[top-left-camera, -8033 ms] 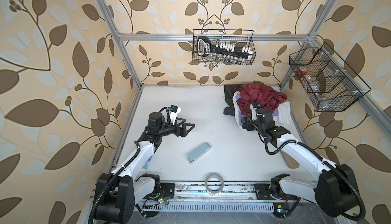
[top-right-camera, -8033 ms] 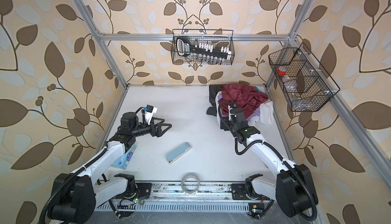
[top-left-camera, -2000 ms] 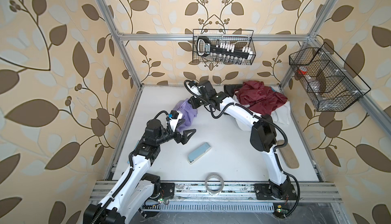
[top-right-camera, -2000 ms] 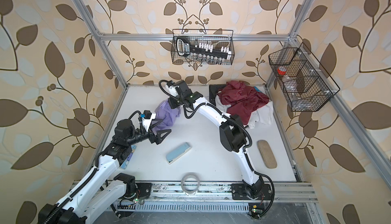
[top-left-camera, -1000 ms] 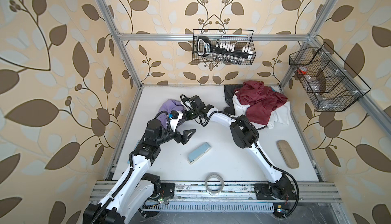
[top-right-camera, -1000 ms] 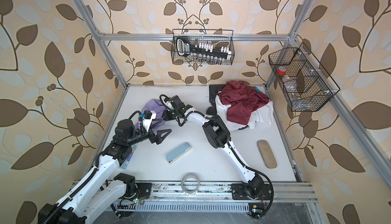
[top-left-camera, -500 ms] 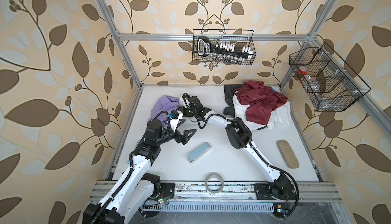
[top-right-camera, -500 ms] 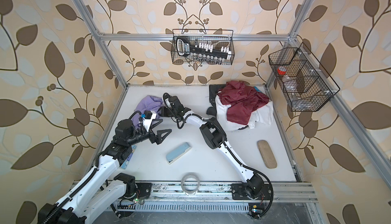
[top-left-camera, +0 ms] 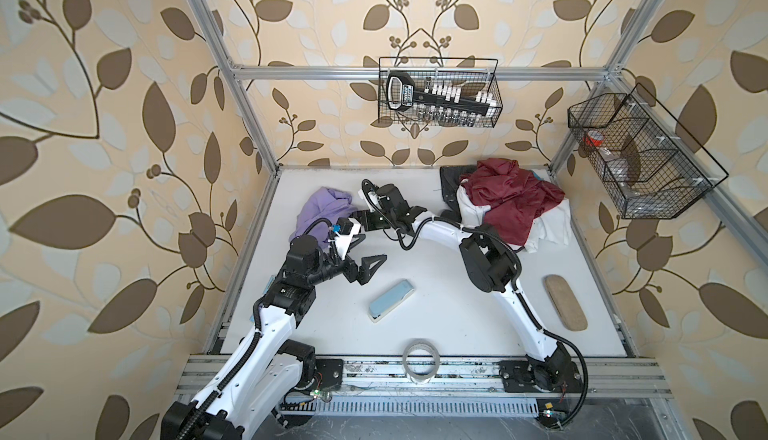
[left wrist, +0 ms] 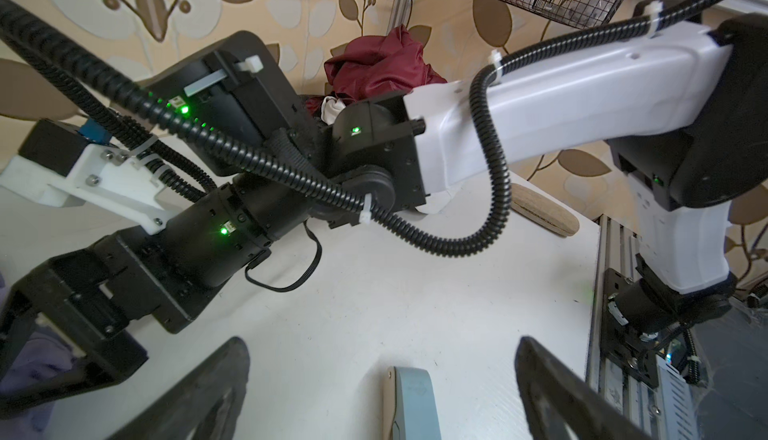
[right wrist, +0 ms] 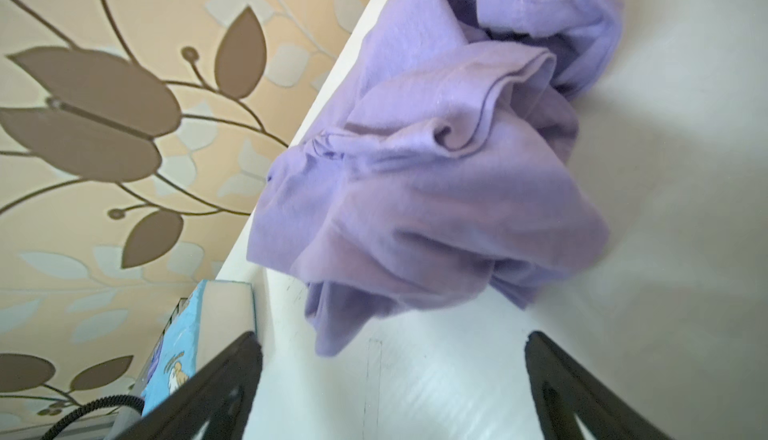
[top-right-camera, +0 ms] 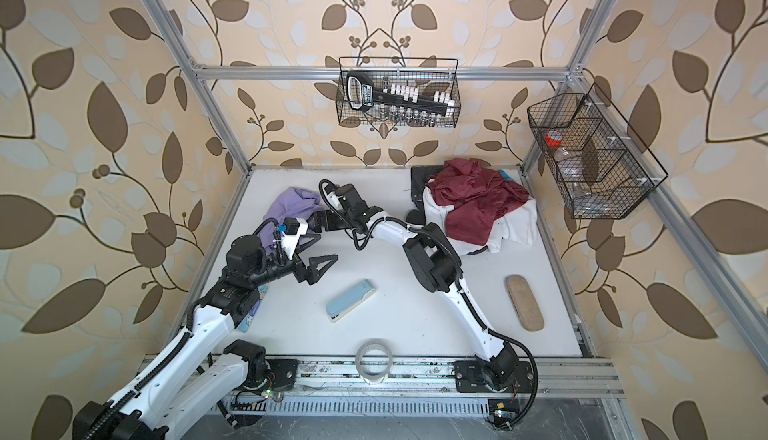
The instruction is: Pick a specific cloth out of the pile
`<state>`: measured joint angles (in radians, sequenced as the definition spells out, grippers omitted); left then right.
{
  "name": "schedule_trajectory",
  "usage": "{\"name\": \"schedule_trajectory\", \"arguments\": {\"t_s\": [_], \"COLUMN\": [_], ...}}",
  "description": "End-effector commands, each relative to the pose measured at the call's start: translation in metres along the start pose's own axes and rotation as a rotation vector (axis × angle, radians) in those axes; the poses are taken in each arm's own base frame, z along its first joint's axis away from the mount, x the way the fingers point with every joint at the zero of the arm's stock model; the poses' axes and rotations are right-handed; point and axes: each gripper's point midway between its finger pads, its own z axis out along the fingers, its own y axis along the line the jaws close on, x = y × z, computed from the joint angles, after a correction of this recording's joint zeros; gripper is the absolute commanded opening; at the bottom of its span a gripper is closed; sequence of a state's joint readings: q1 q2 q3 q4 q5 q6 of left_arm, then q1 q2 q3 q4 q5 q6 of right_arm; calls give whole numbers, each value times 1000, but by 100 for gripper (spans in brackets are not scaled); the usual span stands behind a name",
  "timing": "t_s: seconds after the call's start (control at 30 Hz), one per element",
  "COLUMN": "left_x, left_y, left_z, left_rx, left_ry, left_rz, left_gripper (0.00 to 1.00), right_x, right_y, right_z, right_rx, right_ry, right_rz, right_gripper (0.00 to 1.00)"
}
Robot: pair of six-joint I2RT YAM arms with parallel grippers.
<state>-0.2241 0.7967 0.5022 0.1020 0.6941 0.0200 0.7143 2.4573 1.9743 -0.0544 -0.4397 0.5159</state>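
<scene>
lavender cloth [top-left-camera: 322, 211] lies crumpled on the white table [top-left-camera: 436, 313], at the rear left, close to the table's left edge. it is well apart from the pile [top-left-camera: 511, 201], which sits at the rear right with a maroon cloth on top of white and black ones.

right gripper [top-left-camera: 360, 225]: the arm reaches across the middle, and the gripper sits just beside the lavender cloth. in the right wrist view the jaws stand wide apart with nothing between them, and the cloth [right wrist: 436, 167] lies just beyond the fingertips [right wrist: 245, 359], clear of them. only bare table shows between the jaws.

left gripper [top-left-camera: 365, 257]: it hovers above the table, in front of the lavender cloth and just beside the right gripper. in the left wrist view the jaws are spread wide and hold nothing.

other items on the table:
- a light-blue box [top-left-camera: 392, 300] lies flat near the centre front, close to the left gripper.
- a roll of tape [top-left-camera: 420, 361] rests at the front edge.
- a tan oval block [top-left-camera: 566, 307] lies at the front right.
- a blue printed box [right wrist: 183, 354] stands at the left edge, near the lavender cloth.
</scene>
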Motion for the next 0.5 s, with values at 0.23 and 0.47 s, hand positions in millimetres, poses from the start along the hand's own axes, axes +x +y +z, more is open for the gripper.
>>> {"name": "schedule_trajectory", "arguments": {"t_s": [0.23,0.47], "left_x": [-19,-18], "left_y": [-11,-19], "left_z": [-3,-3], "left_rx": [15,28], "left_ry": [-60,-65], "left_rz": [70,84], "left_gripper": [99,99], "right_x": [42,68], "right_y": [-12,-33], "right_z": [-115,-228], "right_rx": [292,452], "right_ry": [70,-18], "right_rz": [-106,-77], "right_gripper": [100,100]}}
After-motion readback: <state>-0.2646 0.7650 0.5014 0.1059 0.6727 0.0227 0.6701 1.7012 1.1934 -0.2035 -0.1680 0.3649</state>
